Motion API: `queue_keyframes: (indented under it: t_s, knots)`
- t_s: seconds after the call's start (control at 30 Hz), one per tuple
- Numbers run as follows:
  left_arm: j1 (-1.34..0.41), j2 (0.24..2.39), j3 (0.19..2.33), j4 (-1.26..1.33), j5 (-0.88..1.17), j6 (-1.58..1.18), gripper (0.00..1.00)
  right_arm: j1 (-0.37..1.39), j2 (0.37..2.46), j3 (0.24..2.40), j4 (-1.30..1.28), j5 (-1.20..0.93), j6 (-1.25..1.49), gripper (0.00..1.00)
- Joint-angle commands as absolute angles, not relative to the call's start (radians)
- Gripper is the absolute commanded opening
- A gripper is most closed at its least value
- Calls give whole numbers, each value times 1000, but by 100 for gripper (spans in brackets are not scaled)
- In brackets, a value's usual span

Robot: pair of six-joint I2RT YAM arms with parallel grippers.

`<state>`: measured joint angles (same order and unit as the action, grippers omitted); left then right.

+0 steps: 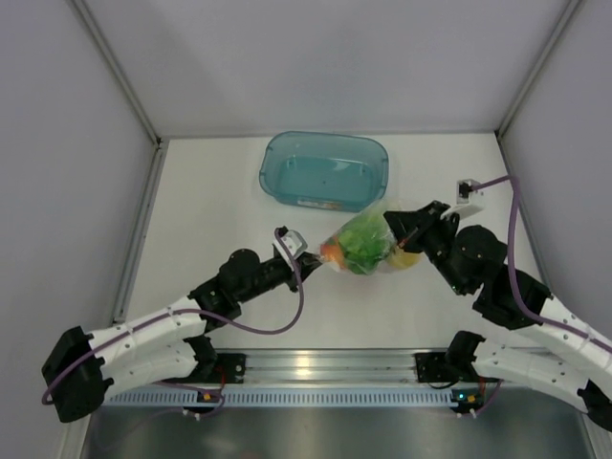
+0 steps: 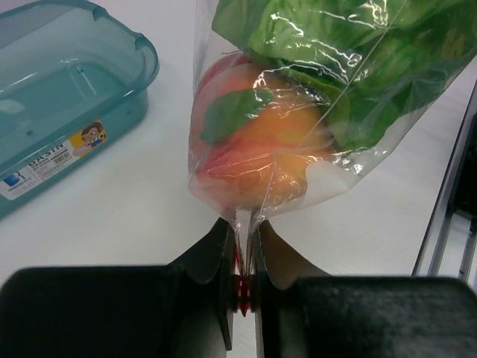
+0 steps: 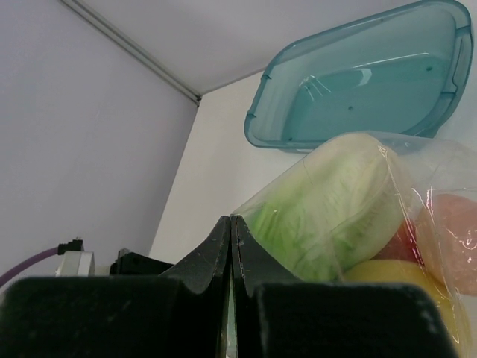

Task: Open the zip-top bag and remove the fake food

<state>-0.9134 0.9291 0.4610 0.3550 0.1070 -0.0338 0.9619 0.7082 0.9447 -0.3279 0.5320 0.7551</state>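
Clear zip-top bag w/ fake food inside sits btwn our hands: left hand pinches its red zip edge, right hand clamped on opposite edge.

Seeing the zip-top bag as clear film with white glints and a thin orange-red strip at its pinched edge. Finding inside it a pale green-white streaked lettuce head, a peach blending orange, pink and red, and a yellow fruit. Noting a translucent teal bin, its label white with a yellow cartoon patch. Registering black fingers on the left gripper, a purple cable and a white table.
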Motion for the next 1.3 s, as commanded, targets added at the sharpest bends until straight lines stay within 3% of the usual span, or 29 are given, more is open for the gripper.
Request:
queue_keyframes:
  t_s: [0.0, 0.07, 0.1, 0.13, 0.17, 0.27, 0.4, 0.47, 0.53, 0.63, 0.8, 0.93, 1.1, 1.2, 1.27]
  knots:
    - [-916, 881, 560, 321, 88, -41, 0, 977, 663, 928, -262, 546, 758, 0]
    - [-916, 877, 631, 186, 60, -41, 0, 976, 650, 920, -275, 564, 736, 0]
    - [-916, 884, 658, 140, 48, -41, 0, 976, 637, 920, -287, 568, 698, 5]
    - [-916, 888, 687, 80, 32, -38, 0, 973, 629, 920, -310, 563, 671, 17]
    - [-916, 896, 759, -33, 32, -31, 0, 971, 620, 923, -333, 561, 649, 41]
    - [-916, 939, 868, -181, 35, -9, 0, 969, 578, 934, -399, 529, 548, 65]
    - [-916, 962, 989, -244, 110, 40, 0, 969, 546, 946, -428, 414, 332, 80]
    - [-916, 994, 1031, -267, 150, 48, 0, 969, 560, 953, -419, 228, 257, 87]
    - [-916, 1052, 1105, -331, 228, 72, 0, 969, 612, 969, -414, 32, 189, 90]
    - [-916, 1150, 1205, -428, 337, 103, 0, 969, 727, 994, -394, -80, 155, 95]
    - [-916, 1247, 1278, -503, 258, 89, 0, 976, 882, 988, -290, -55, 166, 83]
    - [-916, 1262, 1279, -502, 155, 58, 0, 977, 881, 931, -217, 89, 219, 84]
    - [-917, 1279, 1288, -503, 167, 43, 0, 977, 865, 842, -149, 64, 245, 85]
    - [-919, 1285, 1308, -503, 178, 35, 0, 979, 874, 822, -149, 38, 227, 82]
    - [-919, 1289, 1319, -503, 234, 46, 0, 979, 873, 807, -132, 25, 200, 73]
